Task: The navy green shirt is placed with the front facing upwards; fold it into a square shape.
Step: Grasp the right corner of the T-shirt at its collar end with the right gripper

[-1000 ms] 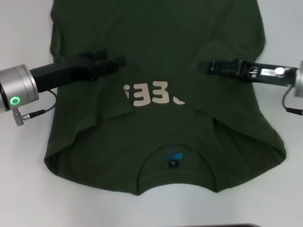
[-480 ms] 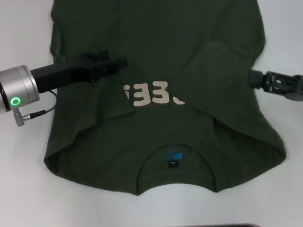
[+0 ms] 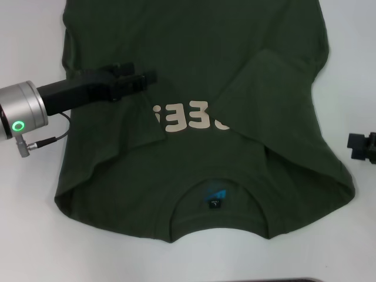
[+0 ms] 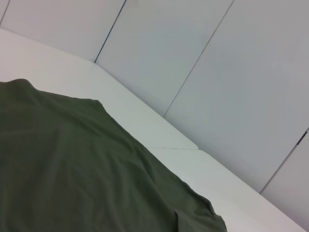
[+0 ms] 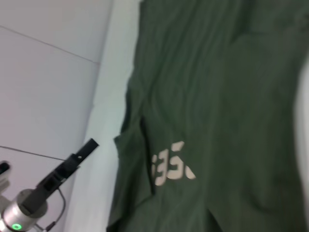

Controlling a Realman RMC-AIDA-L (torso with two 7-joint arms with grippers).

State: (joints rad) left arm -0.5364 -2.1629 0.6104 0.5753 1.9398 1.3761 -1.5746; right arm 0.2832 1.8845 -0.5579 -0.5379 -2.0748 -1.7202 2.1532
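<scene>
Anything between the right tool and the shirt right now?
Nothing visible. The right tool sits off the navy green shirt at its right edge, with only bare white table between them. The left tool hovers over the shirt's left side, well away from that gap.

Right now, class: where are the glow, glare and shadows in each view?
Head view: green ring light glows behind the left gripper over the navy green shirt; right gripper beside the shirt; soft shadows, no glare. Right wrist view: same glow. Left wrist view: even light.
</scene>
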